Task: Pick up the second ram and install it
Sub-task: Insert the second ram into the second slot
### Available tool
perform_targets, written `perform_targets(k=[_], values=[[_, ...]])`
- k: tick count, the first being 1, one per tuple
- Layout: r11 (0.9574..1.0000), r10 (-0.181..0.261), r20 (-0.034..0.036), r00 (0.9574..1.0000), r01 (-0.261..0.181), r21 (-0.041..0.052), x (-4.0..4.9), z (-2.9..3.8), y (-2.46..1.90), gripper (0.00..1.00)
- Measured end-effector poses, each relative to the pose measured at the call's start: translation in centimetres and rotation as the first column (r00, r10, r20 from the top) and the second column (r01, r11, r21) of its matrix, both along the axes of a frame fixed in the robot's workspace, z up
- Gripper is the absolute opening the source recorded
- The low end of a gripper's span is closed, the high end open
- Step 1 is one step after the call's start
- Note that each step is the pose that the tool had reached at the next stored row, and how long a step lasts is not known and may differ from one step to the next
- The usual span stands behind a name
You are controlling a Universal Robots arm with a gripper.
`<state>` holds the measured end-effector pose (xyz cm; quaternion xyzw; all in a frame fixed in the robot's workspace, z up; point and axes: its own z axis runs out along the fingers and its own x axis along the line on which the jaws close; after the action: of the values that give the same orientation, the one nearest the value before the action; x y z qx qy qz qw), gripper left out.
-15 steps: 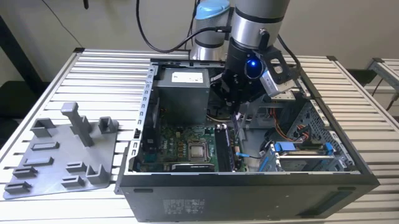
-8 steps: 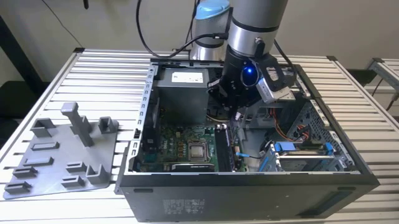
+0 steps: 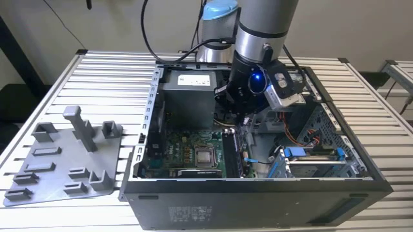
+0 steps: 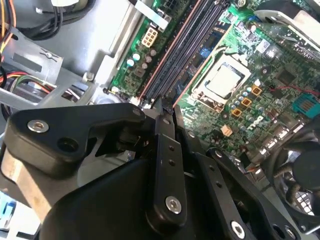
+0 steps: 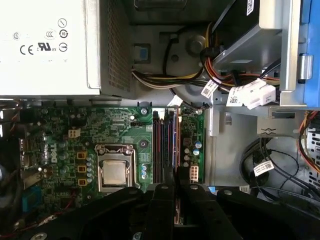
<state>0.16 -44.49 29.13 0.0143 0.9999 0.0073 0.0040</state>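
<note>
The second ram (image 3: pixel 233 152) is a thin dark stick standing on edge along the memory slots (image 5: pixel 160 150) of the green motherboard (image 3: pixel 184 154), inside the open computer case (image 3: pixel 258 186). In the first wrist view the second ram (image 5: pixel 173 145) runs straight out from my fingertips, beside the silver processor (image 5: pixel 114 171). My gripper (image 3: pixel 240 124) reaches down into the case at the far end of the slots. In both wrist views its black fingers (image 4: pixel 165 145) close together on the stick's thin edge, with my gripper (image 4: pixel 164 106) (image 5: pixel 172 186) right above the slot row.
A grey plastic tray (image 3: pixel 58 164) with upright posts lies on the slatted table at the exterior view's left. The power supply (image 3: pixel 187 82), bundled cables (image 5: pixel 220 70), a blue-trimmed drive cage (image 3: pixel 310 157) and a fan (image 4: pixel 300 165) crowd the case around the slots.
</note>
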Motion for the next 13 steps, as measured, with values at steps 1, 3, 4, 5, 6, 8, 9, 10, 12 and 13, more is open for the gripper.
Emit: perform_targets(k=[1, 3, 4, 5, 6, 8, 9, 10, 12, 13], values=[[1.0, 0.0, 0.0, 1.0, 0.0, 0.0, 0.0, 0.0, 0.0, 0.14], [1.0, 0.0, 0.0, 1.0, 0.0, 0.0, -0.02, 0.0, 0.0, 0.14], [1.0, 0.0, 0.0, 1.0, 0.0, -0.0001, -0.03, 0.0, 0.0, 0.14], [1.0, 0.0, 0.0, 1.0, 0.0, 0.0, -0.03, 0.0, 0.0, 0.14], [1.0, 0.0, 0.0001, 1.0, 0.0, 0.0002, -0.04, -0.01, -0.03, 0.14], [1.0, 0.0, 0.0002, 1.0, 0.0, 0.0003, -0.09, -0.07, -0.05, 0.14], [1.0, 0.0, 0.0001, 1.0, 0.0, 0.0001, -0.12, -0.15, -0.07, 0.14], [1.0, 0.0, 0.0001, 1.0, 0.0, 0.0001, -0.17, -0.26, -0.13, 0.14], [1.0, 0.0, 0.0001, 1.0, 0.0, 0.0004, -0.31, -0.54, -0.22, 0.14], [1.0, 0.0, 0.0001, 1.0, 0.0, 0.0006, -0.4, -0.73, -0.24, 0.14]])
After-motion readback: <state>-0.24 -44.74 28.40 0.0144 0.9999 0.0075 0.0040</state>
